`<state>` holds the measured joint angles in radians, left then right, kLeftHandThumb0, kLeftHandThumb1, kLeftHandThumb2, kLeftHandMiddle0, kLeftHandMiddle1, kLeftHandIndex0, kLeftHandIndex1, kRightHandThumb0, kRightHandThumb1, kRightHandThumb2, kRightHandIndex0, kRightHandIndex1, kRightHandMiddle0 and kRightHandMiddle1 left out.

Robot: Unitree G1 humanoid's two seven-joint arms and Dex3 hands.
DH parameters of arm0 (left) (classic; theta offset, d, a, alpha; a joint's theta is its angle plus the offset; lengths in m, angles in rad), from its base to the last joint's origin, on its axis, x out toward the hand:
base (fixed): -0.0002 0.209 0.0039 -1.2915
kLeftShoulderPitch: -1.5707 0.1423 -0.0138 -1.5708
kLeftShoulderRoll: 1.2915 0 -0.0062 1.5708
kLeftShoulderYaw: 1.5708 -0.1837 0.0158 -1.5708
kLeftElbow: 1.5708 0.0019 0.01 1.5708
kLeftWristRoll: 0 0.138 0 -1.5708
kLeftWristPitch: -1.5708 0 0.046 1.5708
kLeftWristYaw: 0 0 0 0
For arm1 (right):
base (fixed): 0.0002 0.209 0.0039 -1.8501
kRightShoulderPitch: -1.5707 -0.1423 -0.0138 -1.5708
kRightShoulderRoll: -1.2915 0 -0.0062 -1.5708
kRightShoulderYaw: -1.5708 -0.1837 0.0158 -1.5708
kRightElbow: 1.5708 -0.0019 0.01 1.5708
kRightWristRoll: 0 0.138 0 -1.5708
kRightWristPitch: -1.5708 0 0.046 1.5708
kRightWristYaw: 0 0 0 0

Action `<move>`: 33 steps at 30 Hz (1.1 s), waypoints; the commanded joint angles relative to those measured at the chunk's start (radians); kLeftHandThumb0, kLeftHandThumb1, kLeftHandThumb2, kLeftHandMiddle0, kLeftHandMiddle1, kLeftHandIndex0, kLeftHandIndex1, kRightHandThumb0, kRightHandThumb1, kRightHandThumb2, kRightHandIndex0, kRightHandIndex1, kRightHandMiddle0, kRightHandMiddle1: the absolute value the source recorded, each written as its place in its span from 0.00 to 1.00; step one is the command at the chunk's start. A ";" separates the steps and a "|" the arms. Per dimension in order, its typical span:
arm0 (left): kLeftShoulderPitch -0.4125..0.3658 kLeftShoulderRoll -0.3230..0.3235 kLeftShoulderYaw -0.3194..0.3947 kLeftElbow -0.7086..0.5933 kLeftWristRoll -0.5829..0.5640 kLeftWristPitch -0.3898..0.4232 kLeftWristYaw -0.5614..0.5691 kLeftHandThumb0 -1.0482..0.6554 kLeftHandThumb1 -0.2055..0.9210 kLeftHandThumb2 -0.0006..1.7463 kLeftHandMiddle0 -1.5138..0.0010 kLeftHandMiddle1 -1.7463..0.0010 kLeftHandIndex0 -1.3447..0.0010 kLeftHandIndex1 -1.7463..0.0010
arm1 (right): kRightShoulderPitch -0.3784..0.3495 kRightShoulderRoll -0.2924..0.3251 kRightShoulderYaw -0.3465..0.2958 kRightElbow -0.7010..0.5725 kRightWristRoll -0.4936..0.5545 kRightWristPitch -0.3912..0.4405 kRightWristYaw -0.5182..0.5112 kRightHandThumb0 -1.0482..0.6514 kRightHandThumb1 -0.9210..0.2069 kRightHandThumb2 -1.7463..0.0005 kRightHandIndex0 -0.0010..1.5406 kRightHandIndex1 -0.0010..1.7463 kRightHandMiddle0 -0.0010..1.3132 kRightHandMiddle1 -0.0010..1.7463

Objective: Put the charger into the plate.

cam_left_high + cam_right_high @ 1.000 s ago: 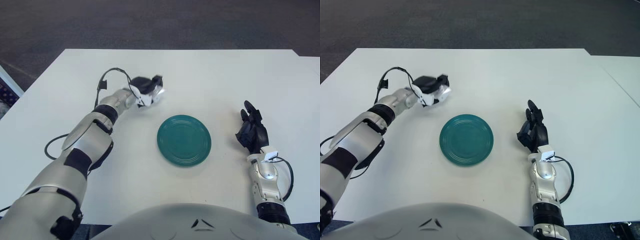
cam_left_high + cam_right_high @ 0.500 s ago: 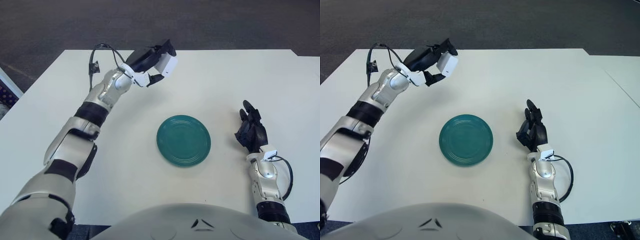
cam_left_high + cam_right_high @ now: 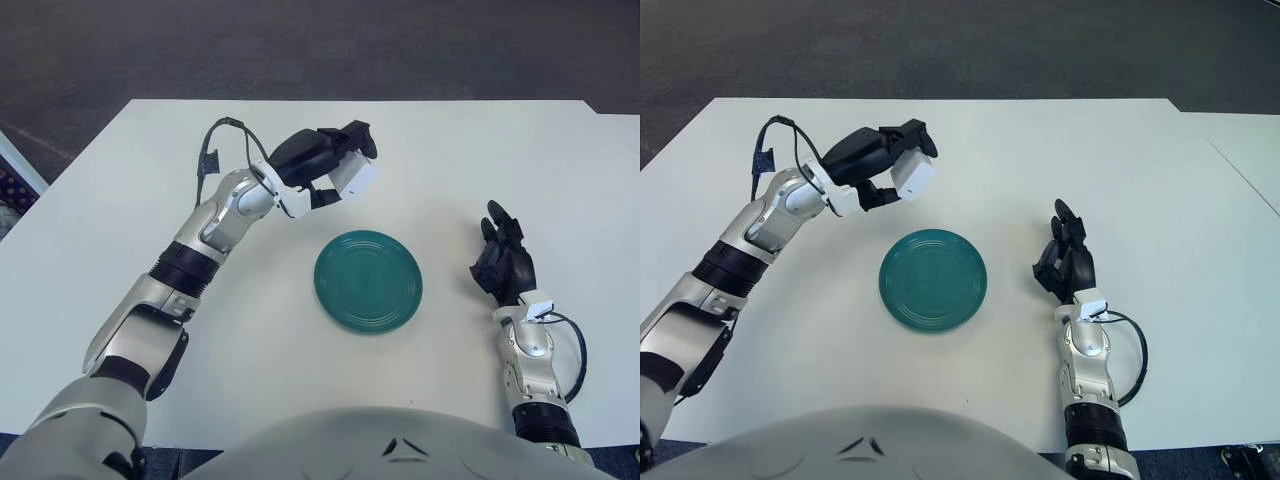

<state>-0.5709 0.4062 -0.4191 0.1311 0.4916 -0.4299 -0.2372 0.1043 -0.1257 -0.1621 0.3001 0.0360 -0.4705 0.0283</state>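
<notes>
A round teal plate lies on the white table, near the middle. My left hand is shut on a white block-shaped charger and holds it in the air, above the table just behind and left of the plate. The charger also shows in the right eye view. My right hand rests at the table's right side, right of the plate, with its fingers relaxed and holding nothing.
A black cable loops off my left forearm. Dark carpet lies beyond the table's far edge.
My left hand lifted the charger off the table, raised it high, then brought it across toward the plate. The right hand has not moved.
</notes>
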 commanded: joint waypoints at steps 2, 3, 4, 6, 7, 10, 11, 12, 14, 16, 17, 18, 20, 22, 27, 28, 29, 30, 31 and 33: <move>0.035 -0.008 -0.048 -0.027 0.065 -0.049 -0.005 0.62 0.30 0.87 0.50 0.04 0.60 0.00 | 0.037 0.025 0.021 0.027 -0.012 0.031 -0.004 0.07 0.00 0.41 0.09 0.00 0.00 0.20; 0.039 -0.011 -0.055 -0.027 0.075 -0.057 -0.005 0.62 0.29 0.87 0.50 0.04 0.59 0.00 | 0.038 0.027 0.021 0.025 -0.013 0.033 -0.005 0.07 0.00 0.41 0.09 0.00 0.00 0.20; 0.048 -0.015 -0.065 -0.034 0.083 -0.061 -0.011 0.62 0.29 0.87 0.50 0.04 0.59 0.00 | 0.039 0.028 0.021 0.023 -0.014 0.035 -0.007 0.07 0.00 0.41 0.09 0.00 0.00 0.20; 0.066 -0.022 -0.080 -0.050 0.091 -0.062 -0.027 0.62 0.27 0.89 0.48 0.04 0.58 0.00 | 0.041 0.031 0.021 0.019 -0.016 0.039 -0.010 0.07 0.00 0.41 0.09 0.00 0.00 0.20; 0.075 -0.024 -0.085 -0.057 0.092 -0.061 -0.035 0.62 0.26 0.89 0.48 0.04 0.57 0.00 | 0.041 0.032 0.022 0.018 -0.017 0.041 -0.012 0.07 0.00 0.41 0.09 0.00 0.00 0.20; 0.099 -0.027 -0.107 -0.082 0.120 -0.063 -0.051 0.62 0.24 0.90 0.47 0.05 0.56 0.00 | 0.043 0.035 0.024 0.011 -0.023 0.048 -0.021 0.07 0.00 0.41 0.09 0.00 0.00 0.20; 0.104 -0.027 -0.112 -0.088 0.132 -0.066 -0.052 0.62 0.24 0.91 0.47 0.04 0.56 0.00 | 0.043 0.036 0.024 0.010 -0.024 0.048 -0.024 0.08 0.00 0.41 0.09 0.00 0.00 0.20; 0.106 -0.028 -0.119 -0.090 0.152 -0.070 -0.049 0.62 0.24 0.91 0.47 0.04 0.56 0.00 | 0.044 0.036 0.025 0.009 -0.024 0.048 -0.026 0.08 0.00 0.41 0.09 0.00 0.00 0.20; 0.103 -0.029 -0.136 -0.091 0.202 -0.081 -0.036 0.62 0.24 0.91 0.47 0.04 0.56 0.00 | 0.045 0.039 0.026 0.008 -0.025 0.047 -0.029 0.07 0.00 0.41 0.10 0.00 0.00 0.20; 0.093 -0.032 -0.163 -0.092 0.267 -0.088 -0.032 0.62 0.23 0.91 0.47 0.03 0.56 0.00 | 0.046 0.040 0.028 0.006 -0.024 0.046 -0.030 0.07 0.00 0.41 0.10 0.00 0.00 0.20; 0.088 -0.032 -0.174 -0.092 0.293 -0.090 -0.034 0.61 0.23 0.92 0.46 0.03 0.55 0.00 | 0.045 0.041 0.029 0.006 -0.024 0.047 -0.030 0.07 0.00 0.41 0.10 0.00 0.00 0.20; 0.084 -0.034 -0.186 -0.089 0.314 -0.089 -0.042 0.61 0.22 0.92 0.46 0.03 0.55 0.00 | 0.045 0.042 0.030 0.005 -0.024 0.048 -0.030 0.07 0.00 0.41 0.10 0.00 0.00 0.20; 0.077 -0.039 -0.206 -0.072 0.347 -0.091 -0.050 0.61 0.22 0.92 0.46 0.04 0.55 0.00 | 0.044 0.042 0.033 0.004 -0.025 0.051 -0.030 0.07 0.00 0.41 0.10 0.00 0.00 0.20; 0.069 -0.048 -0.232 -0.045 0.377 -0.093 -0.057 0.61 0.22 0.92 0.45 0.05 0.55 0.00 | 0.043 0.042 0.036 0.001 -0.024 0.055 -0.029 0.06 0.00 0.41 0.10 0.00 0.00 0.20; 0.059 -0.066 -0.286 0.036 0.449 -0.098 -0.041 0.61 0.22 0.91 0.44 0.07 0.56 0.00 | 0.041 0.045 0.044 -0.006 -0.029 0.068 -0.032 0.06 0.00 0.41 0.09 0.00 0.00 0.20; 0.058 -0.066 -0.297 0.055 0.464 -0.103 -0.031 0.61 0.22 0.91 0.44 0.07 0.56 0.00 | 0.040 0.045 0.046 -0.008 -0.031 0.073 -0.034 0.06 0.00 0.41 0.10 0.00 0.00 0.20; 0.057 -0.066 -0.305 0.069 0.475 -0.107 -0.024 0.61 0.22 0.91 0.44 0.07 0.56 0.00 | 0.040 0.045 0.048 -0.011 -0.032 0.078 -0.035 0.06 0.00 0.41 0.10 0.00 0.00 0.19; 0.055 -0.064 -0.310 0.081 0.482 -0.113 -0.018 0.61 0.22 0.91 0.44 0.07 0.56 0.00 | 0.040 0.045 0.050 -0.013 -0.034 0.082 -0.038 0.06 0.00 0.41 0.10 0.00 0.00 0.19; 0.053 -0.064 -0.311 0.087 0.485 -0.117 -0.015 0.61 0.22 0.91 0.44 0.07 0.56 0.00 | 0.040 0.046 0.051 -0.015 -0.035 0.086 -0.039 0.07 0.00 0.41 0.10 0.00 0.00 0.19; 0.043 -0.058 -0.317 0.100 0.489 -0.138 -0.010 0.61 0.23 0.91 0.45 0.06 0.57 0.00 | 0.044 0.051 0.056 -0.028 -0.033 0.102 -0.041 0.07 0.00 0.41 0.10 0.01 0.00 0.19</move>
<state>-0.5001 0.3312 -0.7223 0.1996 0.9574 -0.5475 -0.2611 0.1190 -0.0987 -0.1258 0.2542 0.0119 -0.4181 -0.0101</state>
